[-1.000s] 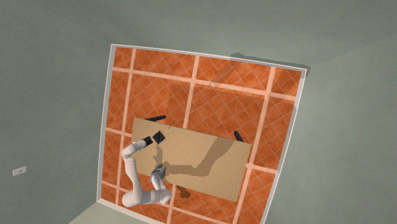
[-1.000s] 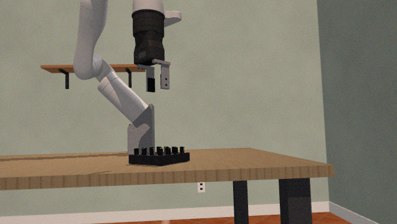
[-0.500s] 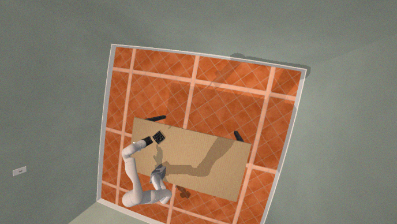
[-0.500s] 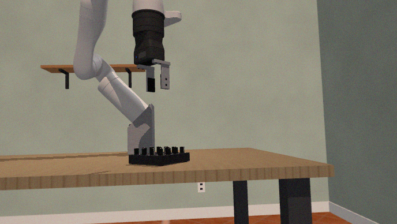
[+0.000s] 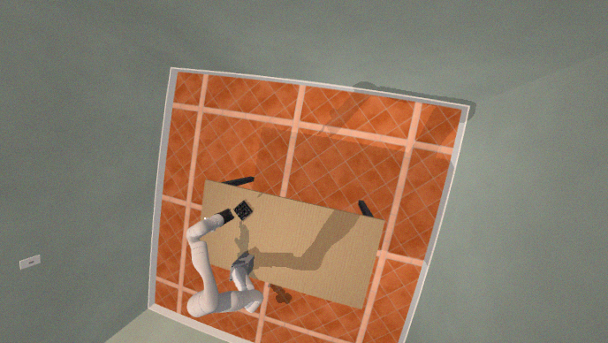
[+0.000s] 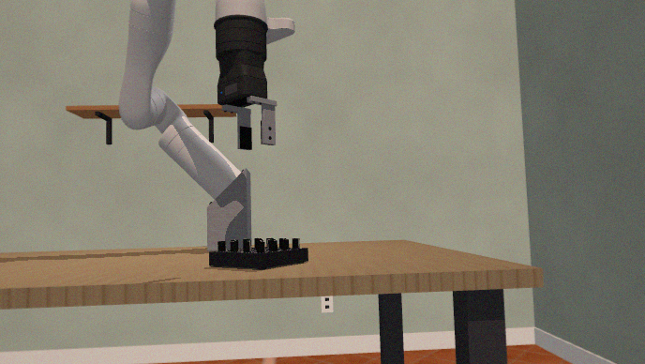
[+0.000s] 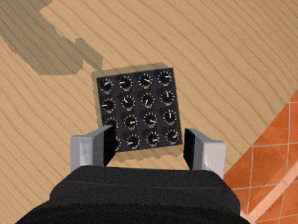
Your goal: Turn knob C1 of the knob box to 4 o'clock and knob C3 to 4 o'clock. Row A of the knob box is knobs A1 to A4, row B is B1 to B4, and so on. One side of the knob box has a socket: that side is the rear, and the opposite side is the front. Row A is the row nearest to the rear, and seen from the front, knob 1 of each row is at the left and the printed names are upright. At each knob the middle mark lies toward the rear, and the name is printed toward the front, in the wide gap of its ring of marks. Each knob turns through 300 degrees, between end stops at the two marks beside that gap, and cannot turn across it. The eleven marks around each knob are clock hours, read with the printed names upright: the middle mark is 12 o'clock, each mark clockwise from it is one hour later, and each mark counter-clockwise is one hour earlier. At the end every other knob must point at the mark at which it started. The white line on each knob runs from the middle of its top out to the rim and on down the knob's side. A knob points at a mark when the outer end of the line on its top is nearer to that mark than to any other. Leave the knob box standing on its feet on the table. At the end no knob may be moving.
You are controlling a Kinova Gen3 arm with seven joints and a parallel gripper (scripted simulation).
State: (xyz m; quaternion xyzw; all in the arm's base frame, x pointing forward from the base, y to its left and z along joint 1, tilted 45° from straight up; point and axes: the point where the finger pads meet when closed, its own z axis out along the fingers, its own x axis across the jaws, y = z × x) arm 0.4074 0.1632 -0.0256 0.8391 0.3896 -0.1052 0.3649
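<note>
The black knob box [image 5: 243,210] [image 6: 259,261] [image 7: 138,112] stands on the table, with four rows of black knobs. In the wrist view the printed names lie below the knobs, so row A is the top row. Knob C1 [image 7: 111,121] is partly covered by the left finger, and its line cannot be read. Knob C3 [image 7: 151,120] shows clear of the fingers; its white line points right and slightly down. My gripper [image 6: 257,146] [image 7: 149,141] is open and empty, high above the box. The socket is not made out.
The wooden table [image 5: 309,239] [image 6: 398,267] [image 7: 240,60] carries the box near one end. In the wrist view the tiled floor [image 7: 270,165] shows past the table edge at the lower right. The arm's base [image 6: 230,220] stands behind the box in the exterior view.
</note>
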